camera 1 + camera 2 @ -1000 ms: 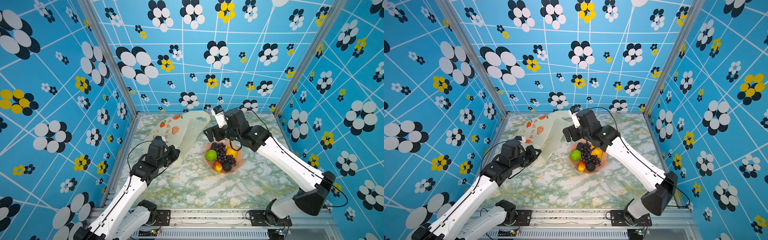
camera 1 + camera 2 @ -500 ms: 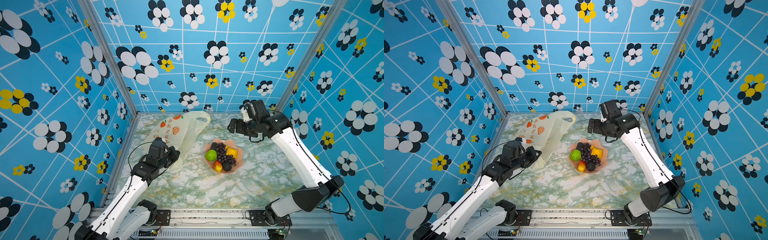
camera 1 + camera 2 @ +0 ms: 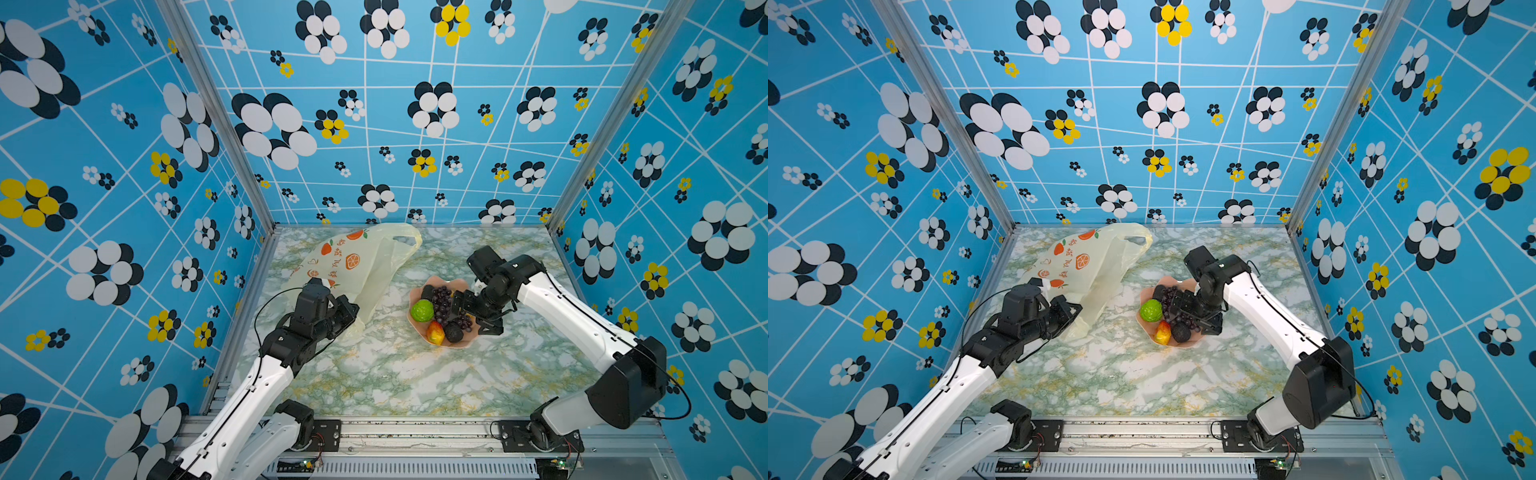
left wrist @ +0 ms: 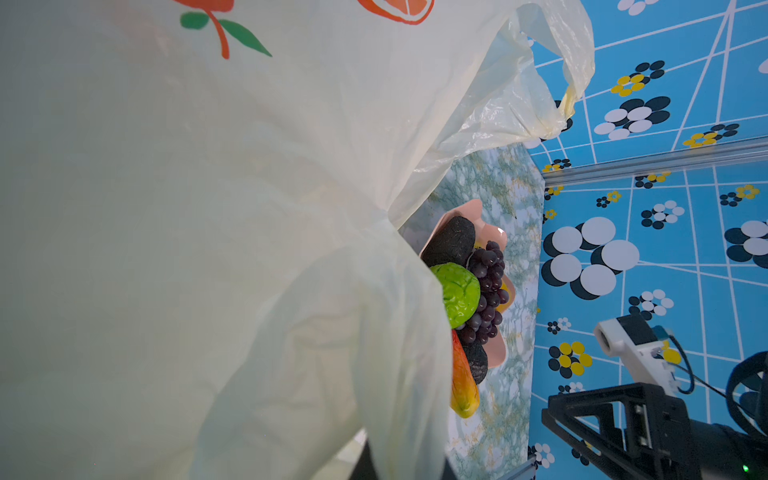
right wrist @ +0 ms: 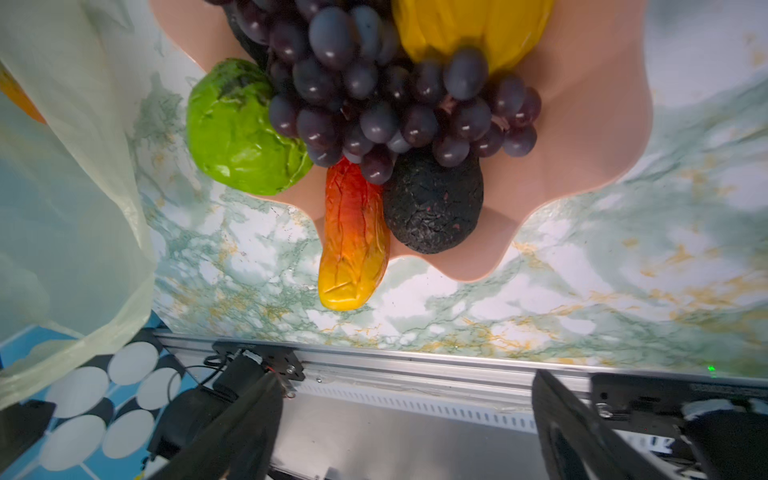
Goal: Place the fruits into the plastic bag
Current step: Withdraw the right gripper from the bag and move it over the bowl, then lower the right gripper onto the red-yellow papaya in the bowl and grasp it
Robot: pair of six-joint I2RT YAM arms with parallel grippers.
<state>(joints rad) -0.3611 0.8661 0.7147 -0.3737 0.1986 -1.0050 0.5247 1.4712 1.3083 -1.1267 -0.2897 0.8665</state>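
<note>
Though flower-walled, a green-marbled tabletop (image 3: 386, 374).

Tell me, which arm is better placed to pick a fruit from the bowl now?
Right. The right claw is open over the bowl, by the grapes; the left claw is shut on the bag, away from the bowl.

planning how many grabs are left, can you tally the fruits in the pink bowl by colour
dark purple grape bunch: 1
green lime: 1
yellow piece: 1
red-yellow piece: 1
dark bumpy ovals: 2
total visible in the pink bowl: 6
</note>
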